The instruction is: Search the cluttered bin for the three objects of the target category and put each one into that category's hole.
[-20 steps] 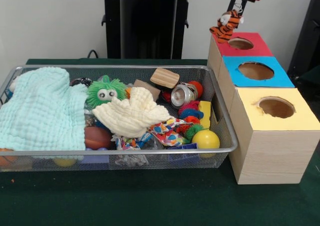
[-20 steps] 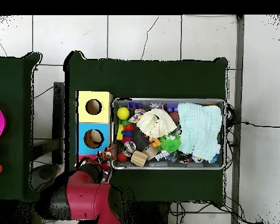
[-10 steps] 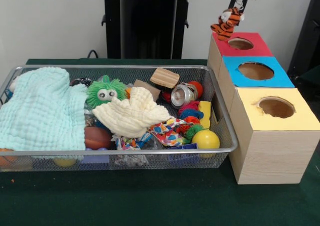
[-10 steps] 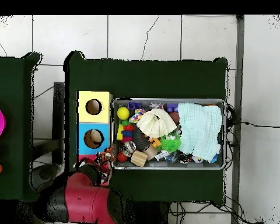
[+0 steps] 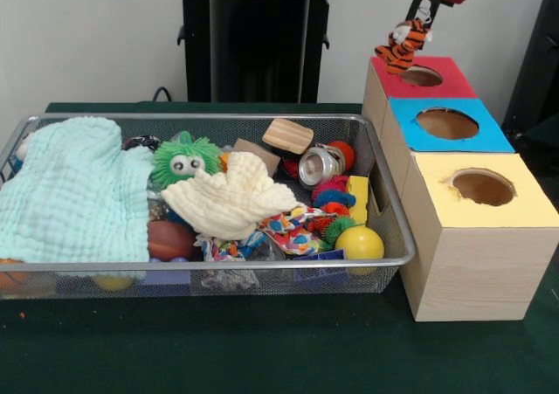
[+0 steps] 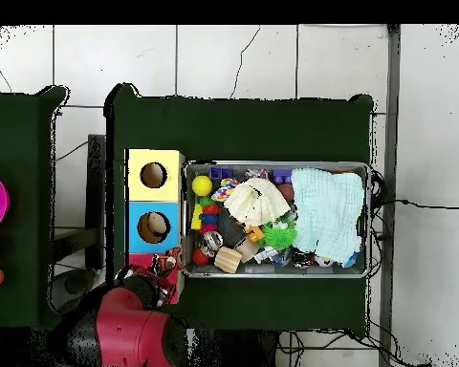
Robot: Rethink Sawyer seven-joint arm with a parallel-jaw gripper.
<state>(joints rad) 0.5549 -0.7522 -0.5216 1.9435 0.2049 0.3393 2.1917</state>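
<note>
- The gripper (image 5: 420, 17) hangs at the top of the front view with its jaws closed on a small tiger plush (image 5: 403, 44), held by its upper end so that the body dangles.
- The tiger plush hangs over the near-left rim of the red box (image 5: 417, 77), just beside the hole (image 5: 421, 76) and not yet squarely over it.
- I'd judge the plush light and soft: it should squash under a pinch and not slip, but it can swing and its legs can splay. A hold on the white loop above the head, as now, lets the rest trail into the opening.
- The hole looks only a little wider than the toy, so a limb could catch on the cut edge and leave it draped on the lid. Centring it first seems wise.
- Room is good above the boxes: nothing stands on the red box, the blue box (image 5: 447, 123) or the yellow box (image 5: 482, 187), which sit touching in a row.
- The wire bin (image 5: 218, 277) lies just beside the boxes on the bench (image 5: 262, 342), crowded with cloths, balls and a green fuzzy toy (image 5: 185, 159).
- From overhead the arm (image 6: 128, 330) covers the red box, so the alignment cannot be checked there.
</note>
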